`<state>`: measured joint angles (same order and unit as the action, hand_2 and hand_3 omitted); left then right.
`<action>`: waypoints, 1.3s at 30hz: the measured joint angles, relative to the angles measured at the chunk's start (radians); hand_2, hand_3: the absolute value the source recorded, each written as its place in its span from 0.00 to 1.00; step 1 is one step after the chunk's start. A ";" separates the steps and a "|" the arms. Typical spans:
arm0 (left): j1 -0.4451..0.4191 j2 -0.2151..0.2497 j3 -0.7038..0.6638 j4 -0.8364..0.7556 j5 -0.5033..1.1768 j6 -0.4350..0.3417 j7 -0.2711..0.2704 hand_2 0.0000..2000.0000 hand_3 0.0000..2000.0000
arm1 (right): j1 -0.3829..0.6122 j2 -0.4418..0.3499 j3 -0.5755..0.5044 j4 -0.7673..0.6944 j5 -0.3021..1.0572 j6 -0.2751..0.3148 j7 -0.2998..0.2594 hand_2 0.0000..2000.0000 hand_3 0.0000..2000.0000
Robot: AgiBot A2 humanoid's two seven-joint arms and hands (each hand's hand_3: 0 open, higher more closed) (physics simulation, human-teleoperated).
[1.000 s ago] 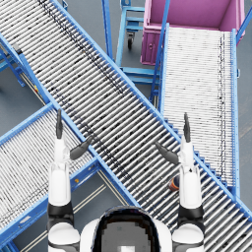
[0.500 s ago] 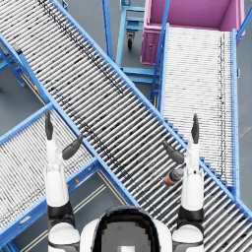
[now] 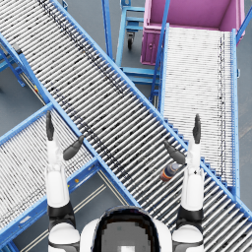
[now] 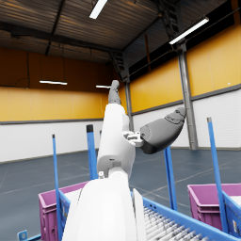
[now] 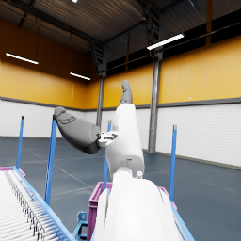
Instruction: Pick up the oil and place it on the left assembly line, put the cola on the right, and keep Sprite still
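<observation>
arms of smooth white shell rise from the near edge of the head view, each ending in a dark matte hand. left hand [image 3: 53, 139] points its straight fingers upward with the thumb splayed out toward the middle; it holds nothing, and the left wrist view shows the same spread pose [image 4: 128, 134] against the hall. right hand [image 3: 192, 146] mirrors it, fingers up, rounded thumb angled inward, empty and spread, seen likewise in its own wrist view [image 5: 112, 135].

just inside the right forearm in the head view, a small cylindrical bottle [image 3: 170, 172] rests on the central conveyor [image 3: 113, 108], apart from both hands. its body is dark brown with an orange-red band; the label is too small to read, so which drink it is cannot be told.

the central conveyor is a long diagonal bed of thin grey metal rollers between blue rails. a shorter roller line [image 3: 19, 162] branches off on the left, and another roller line [image 3: 197, 83] runs straight away on the right, ending at a boxy pink bin [image 3: 152, 49]. blue steel posts [image 3: 106, 24] stand beyond, on a flat grey floor [image 3: 15, 103].
</observation>
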<state>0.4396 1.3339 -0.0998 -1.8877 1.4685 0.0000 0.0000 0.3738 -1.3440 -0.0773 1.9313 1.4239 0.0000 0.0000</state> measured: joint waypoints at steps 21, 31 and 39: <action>-0.016 0.014 -0.002 -0.026 0.000 0.000 0.000 0.00 0.00 | -0.003 -0.013 -0.028 0.008 0.000 0.000 0.000 0.00 0.00; -0.034 0.021 -0.002 -0.029 0.000 0.000 0.000 0.00 0.00 | -0.014 -0.020 -0.047 0.008 0.000 0.000 0.000 0.00 0.00; -0.052 0.028 0.011 -0.034 0.000 0.000 0.000 0.00 0.00 | -0.070 -0.035 -0.039 0.020 0.000 0.000 0.000 0.00 0.00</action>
<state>0.3878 1.3622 -0.0892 -1.9221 1.4685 0.0000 0.0000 0.3038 -1.3789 -0.1166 1.9515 1.4237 0.0000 0.0000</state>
